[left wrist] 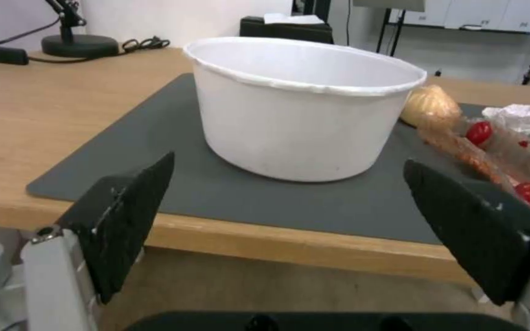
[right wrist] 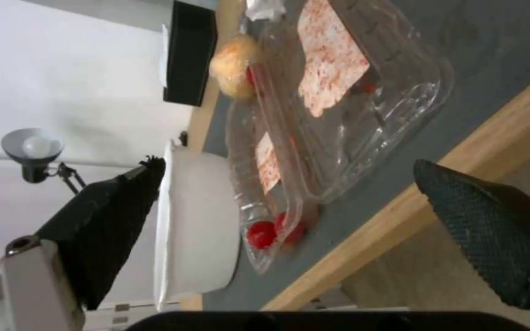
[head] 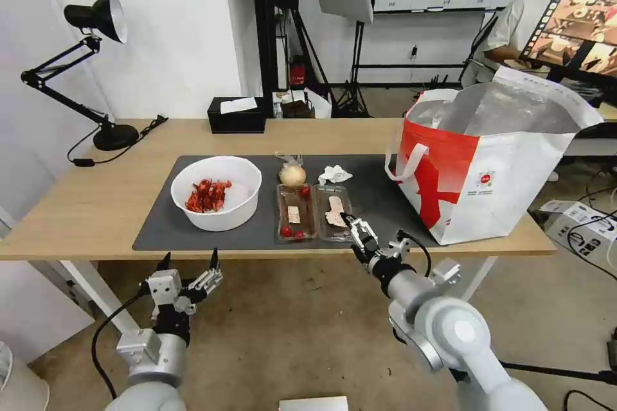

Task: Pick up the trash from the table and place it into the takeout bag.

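On the dark mat [head: 160, 231] of the table [head: 96, 205] stand a white bowl [head: 216, 192] of red scraps, two clear trays [head: 295, 212] [head: 333, 204] with cherry tomatoes, a knotted bag around a tan ball [head: 292, 174] and a crumpled tissue [head: 335, 174]. The takeout bag [head: 495, 167] stands open at the table's right end. My left gripper [head: 189, 261] is held open in front of the front edge, a little above table height, facing the bowl [left wrist: 296, 115]. My right gripper [head: 355, 226] is open at the front edge, just before the right tray [right wrist: 363, 115], touching nothing.
A black desk lamp [head: 96, 19] stands at the back left with its cord on the wood. A black box [head: 236, 114] with a white sheet sits at the back middle. Cables and boxes lie on the floor to the right.
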You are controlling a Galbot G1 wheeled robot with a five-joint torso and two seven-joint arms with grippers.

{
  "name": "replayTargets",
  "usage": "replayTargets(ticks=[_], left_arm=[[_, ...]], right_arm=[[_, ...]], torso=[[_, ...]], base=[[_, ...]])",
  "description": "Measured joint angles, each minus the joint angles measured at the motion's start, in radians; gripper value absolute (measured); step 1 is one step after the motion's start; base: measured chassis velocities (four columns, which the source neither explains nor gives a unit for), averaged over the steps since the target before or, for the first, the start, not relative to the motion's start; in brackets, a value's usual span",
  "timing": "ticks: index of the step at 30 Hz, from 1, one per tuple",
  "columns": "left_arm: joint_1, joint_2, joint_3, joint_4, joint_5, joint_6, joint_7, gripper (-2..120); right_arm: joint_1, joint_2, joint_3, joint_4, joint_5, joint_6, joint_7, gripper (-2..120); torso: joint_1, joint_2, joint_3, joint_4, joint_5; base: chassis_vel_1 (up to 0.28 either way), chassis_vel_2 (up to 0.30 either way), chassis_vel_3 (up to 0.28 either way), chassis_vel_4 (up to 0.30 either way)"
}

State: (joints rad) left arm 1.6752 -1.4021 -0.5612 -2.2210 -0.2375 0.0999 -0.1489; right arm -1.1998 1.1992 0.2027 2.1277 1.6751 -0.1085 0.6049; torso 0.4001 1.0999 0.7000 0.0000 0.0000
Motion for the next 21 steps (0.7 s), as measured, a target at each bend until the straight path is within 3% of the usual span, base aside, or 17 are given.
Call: replayTargets(ticks=[21], left_arm=[[0.005,0.002,-0.019,0.009,0.002,0.002,0.0,100]], right_arm=[[0.061,0.054,-0.038,-0.05,-0.014,-0.007,0.046,100]], torso=[[0.0,0.0,0.0,0.0,0.0]], base=[[0.0,0.0,0.0,0.0]])
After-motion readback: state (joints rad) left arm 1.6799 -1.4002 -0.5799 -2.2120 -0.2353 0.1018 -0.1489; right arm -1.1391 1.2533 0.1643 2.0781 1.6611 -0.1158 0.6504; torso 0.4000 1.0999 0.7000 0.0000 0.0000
